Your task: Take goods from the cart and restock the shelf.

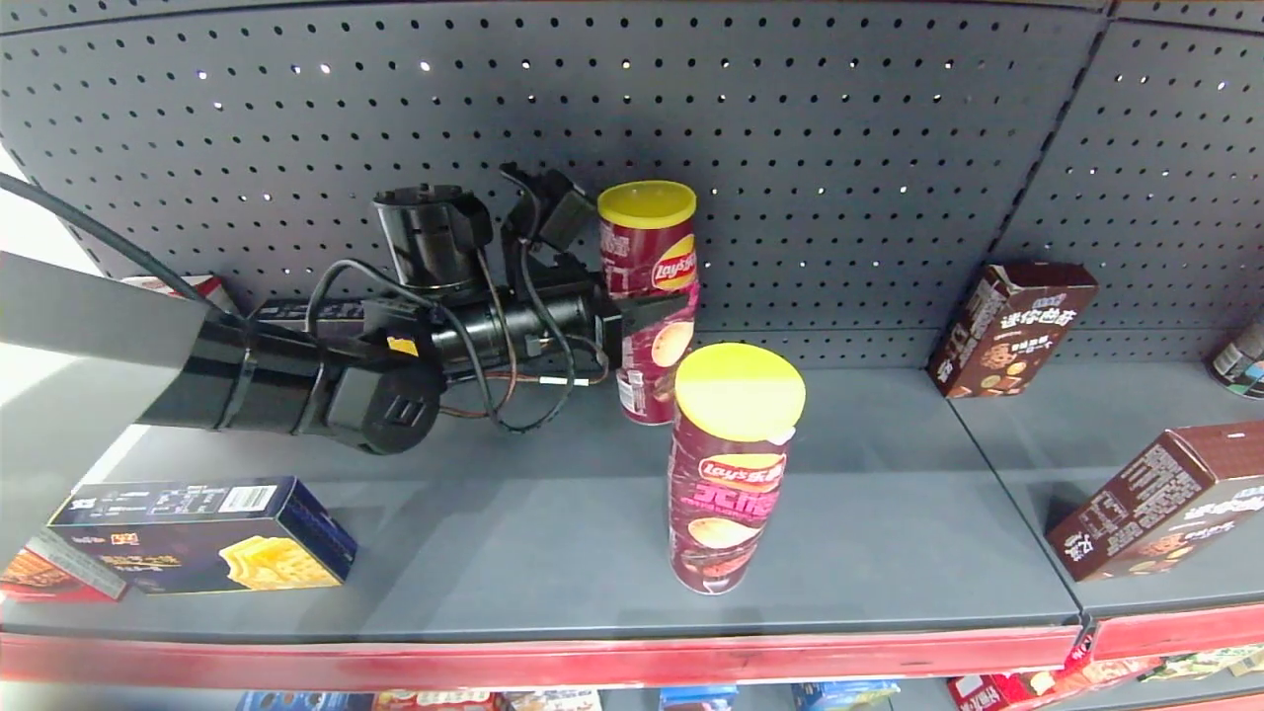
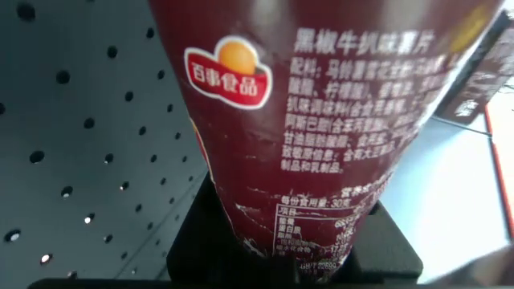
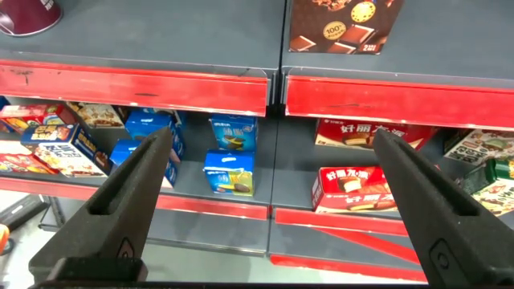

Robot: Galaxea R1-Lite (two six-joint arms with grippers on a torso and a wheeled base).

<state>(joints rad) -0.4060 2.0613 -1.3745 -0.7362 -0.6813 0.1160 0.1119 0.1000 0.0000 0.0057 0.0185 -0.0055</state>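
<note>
At the left end of the shelf [image 1: 474, 553], a dark blue box [image 1: 202, 533] lying flat near the front edge, a red packet [image 1: 59, 583] just beside it at the far left. Behind and to the right, the left gripper [image 1: 654, 314] clamped on the middle of a maroon chip can [image 1: 647, 247] with a yellow lid, upright and close to the pegboard back wall [image 1: 839, 148]; cannot tell whether its base touches the shelf. Just in front and slightly right, a second chip can [image 1: 729, 494] of the same kind, standing free. Farther right, a brown box [image 1: 1012, 321] tilted at the back, then another brown box [image 1: 1155, 499] on the next shelf section. Down low, the right gripper [image 3: 269, 201] with fingers wide apart, holding nothing, facing lower shelves [image 3: 161, 84] stocked with blue packets [image 3: 229, 156] and red boxes [image 3: 353, 189].
</note>
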